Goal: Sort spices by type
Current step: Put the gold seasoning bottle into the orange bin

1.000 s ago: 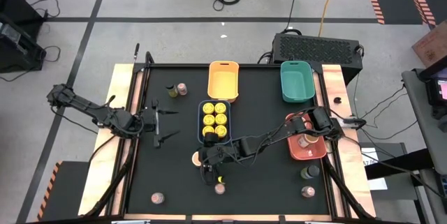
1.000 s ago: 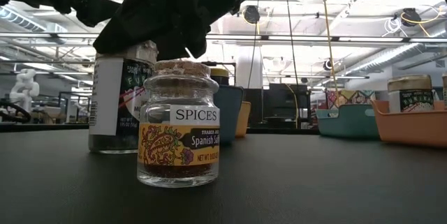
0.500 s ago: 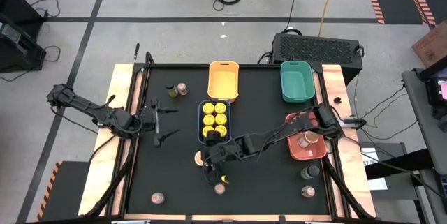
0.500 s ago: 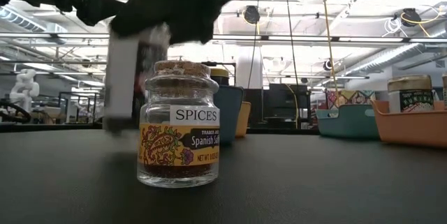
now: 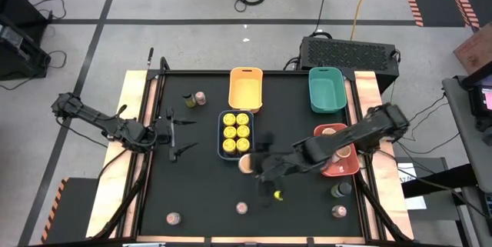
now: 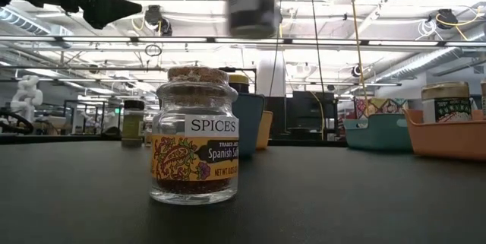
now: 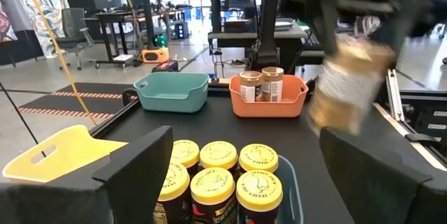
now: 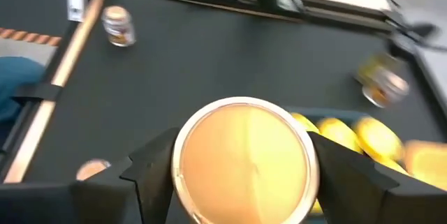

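My right gripper (image 5: pixel 252 165) hangs over the middle of the table, just in front of the blue tray (image 5: pixel 222 133), and is shut on a peach-lidded spice jar (image 8: pixel 241 140). That jar also shows blurred in the left wrist view (image 7: pixel 348 84) and high up in the low view (image 6: pixel 250 1). The blue tray holds several yellow-lidded jars (image 5: pixel 236 131). My left gripper (image 5: pixel 174 135) waits open near the table's left edge, fingers level, holding nothing. My right gripper pinches the jar between its two fingers (image 8: pixel 150 172), one on each side of the body (image 8: pixel 307 182) just under the lid. The fingers come slanting down from the table's right side. The jar is lifted clear of the table, lid up and slightly tilted.
A yellow tray (image 5: pixel 246 88) and a teal tray (image 5: pixel 327 89) stand at the far edge. An orange tray (image 5: pixel 330 168) with jars sits at the right. A cork-topped jar (image 6: pixel 196 134) stands near the front edge. Loose jars stand at far left (image 5: pixel 201 98), front left (image 5: pixel 174 218) and front right (image 5: pixel 339 211).
My right gripper has risen and swung toward the table's right and far side, carrying the jar with it. The jar stood on the table behind the cork-topped jar and is now lifted clear, high above it.
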`<state>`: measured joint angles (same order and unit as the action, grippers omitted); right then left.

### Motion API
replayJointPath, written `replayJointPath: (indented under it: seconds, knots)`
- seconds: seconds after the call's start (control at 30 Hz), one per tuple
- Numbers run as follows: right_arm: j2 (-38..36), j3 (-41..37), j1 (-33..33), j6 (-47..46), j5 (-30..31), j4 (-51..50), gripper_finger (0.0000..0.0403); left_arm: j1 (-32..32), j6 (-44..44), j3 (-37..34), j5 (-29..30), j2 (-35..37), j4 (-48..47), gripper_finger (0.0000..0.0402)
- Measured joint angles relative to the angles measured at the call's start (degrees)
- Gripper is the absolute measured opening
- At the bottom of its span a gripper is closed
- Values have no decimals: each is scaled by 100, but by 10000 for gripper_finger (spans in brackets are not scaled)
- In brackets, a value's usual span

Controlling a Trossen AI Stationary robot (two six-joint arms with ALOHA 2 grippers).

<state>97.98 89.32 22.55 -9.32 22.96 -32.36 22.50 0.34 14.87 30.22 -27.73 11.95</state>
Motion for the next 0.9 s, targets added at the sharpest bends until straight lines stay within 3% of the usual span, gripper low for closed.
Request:
replayJointPath:
  seconds: [0.17, 0.37, 0.67, 0.9]
  knots:
    - [-618, 4, 273, -967, 826, -1316, 268, 1, -6, 0, 0, -16, 91, 363]
    - [-946, 4, 708, -2447, 1604, -2913, 268, -32, 23, 2, 0, -444, 999, 363]
    - [-959, -139, 1481, -5173, 1650, -4883, 269, -496, -74, 0, -43, -1244, 1165, 363]
    - [-949, -1000, 2065, -7364, 1553, -5742, 269, -748, -297, 93, -593, -1276, 1176, 363]
